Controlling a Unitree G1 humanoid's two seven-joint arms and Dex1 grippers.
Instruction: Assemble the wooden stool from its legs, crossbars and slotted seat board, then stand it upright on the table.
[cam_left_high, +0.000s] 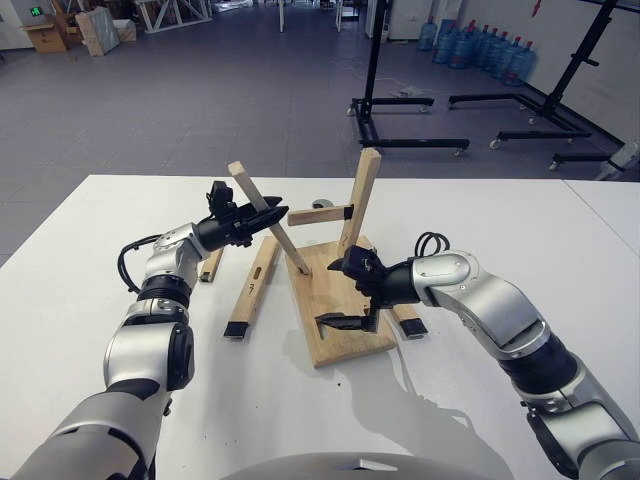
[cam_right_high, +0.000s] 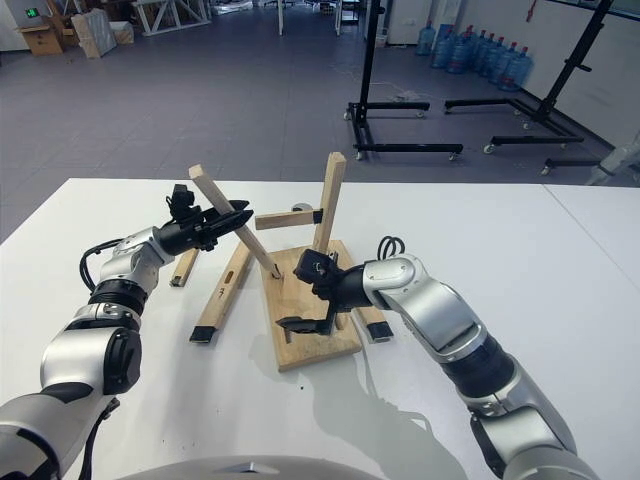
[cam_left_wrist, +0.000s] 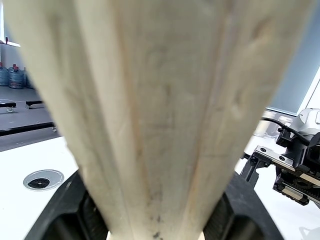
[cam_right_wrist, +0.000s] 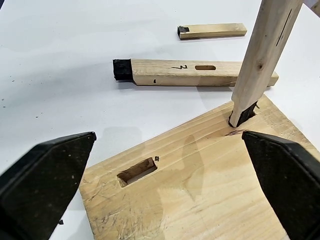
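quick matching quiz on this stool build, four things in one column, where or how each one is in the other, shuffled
Things:
1. left claw
2. right claw
3. leg with crossbar
4. long slotted leg

States:
a. lying flat on the table, beside the seat board
b. shut on the slanted leg
c. open, over the seat board
d. standing nearly upright at the seat board

Pairs: 1-b, 2-c, 3-d, 4-a

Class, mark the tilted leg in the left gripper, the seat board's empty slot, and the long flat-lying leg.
Tilted pale wooden leg (cam_left_high: 248, 189): left eye view, upper shaft.
Empty rectangular slot (cam_right_wrist: 136, 171): right wrist view, its opening.
Long black-capped wooden leg (cam_right_wrist: 165, 74): right wrist view, middle face.
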